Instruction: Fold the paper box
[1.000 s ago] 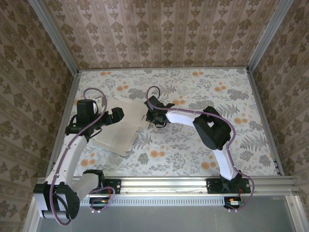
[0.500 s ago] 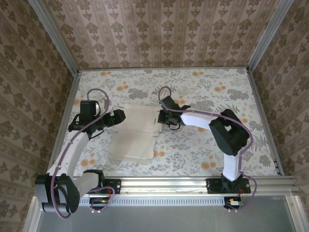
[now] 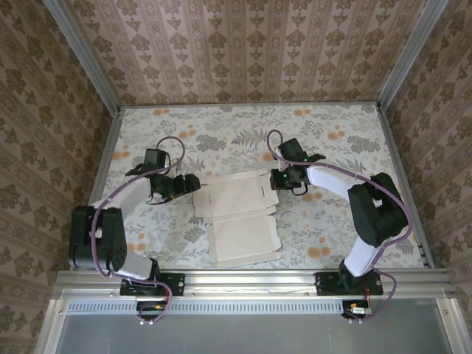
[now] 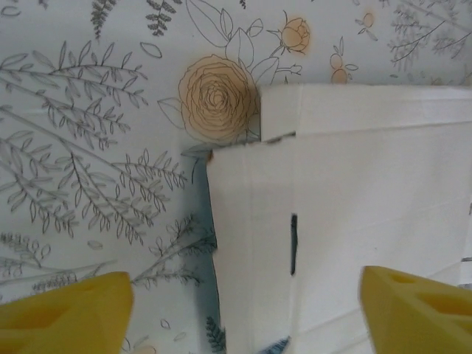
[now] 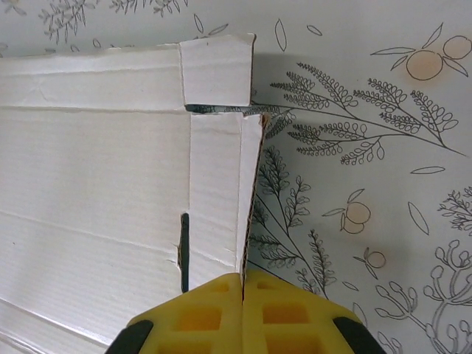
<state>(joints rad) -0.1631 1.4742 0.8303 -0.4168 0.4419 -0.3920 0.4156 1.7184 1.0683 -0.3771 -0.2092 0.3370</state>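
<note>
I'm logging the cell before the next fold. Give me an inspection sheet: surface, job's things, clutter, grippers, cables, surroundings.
Surface: floral table cover, flat, nothing spilled on it.
Job's things: paper box lies unfolded, white face up, with a slit near each end.
Clutter: nothing seen.
Grippers: left gripper open, fingers either side of the card's left edge; right gripper shut on a flap at the card's right end.
Cables: purple cables loop over both arms, clear of the card.
Surroundings: patterned walls on three sides; metal rail along the near edge.
</note>
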